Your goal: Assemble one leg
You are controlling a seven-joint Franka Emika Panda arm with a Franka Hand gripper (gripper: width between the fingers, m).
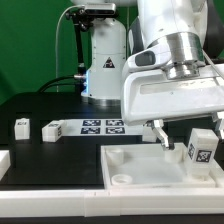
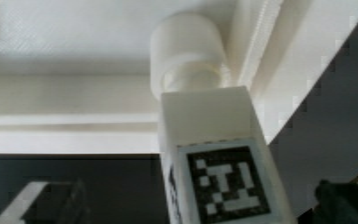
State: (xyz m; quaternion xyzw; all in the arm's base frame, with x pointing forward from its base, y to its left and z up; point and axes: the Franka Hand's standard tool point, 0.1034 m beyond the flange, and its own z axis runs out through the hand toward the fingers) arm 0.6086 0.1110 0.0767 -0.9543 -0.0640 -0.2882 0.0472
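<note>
A leg point(image 1: 200, 148), a short white post with a square tag, stands upright over the right part of the white panel point(image 1: 140, 172). In the wrist view the leg point(image 2: 211, 150) fills the middle, its narrow round end pointing at the panel point(image 2: 69, 80). My gripper point(image 1: 182, 140) hangs tilted around the leg's upper part, just under the big white hand. In the wrist view my gripper point(image 2: 190, 208) straddles the leg, and dark gaps show between the leg and both fingers point(image 2: 345, 195). The jaws look open. Whether the leg's end sits in a panel hole is hidden.
Two more legs point(image 1: 22, 125) point(image 1: 50, 128) lie at the exterior view's left, beside the marker board point(image 1: 100, 126). Another white part point(image 1: 3, 160) shows at the left edge. The arm's base point(image 1: 105, 60) stands at the back.
</note>
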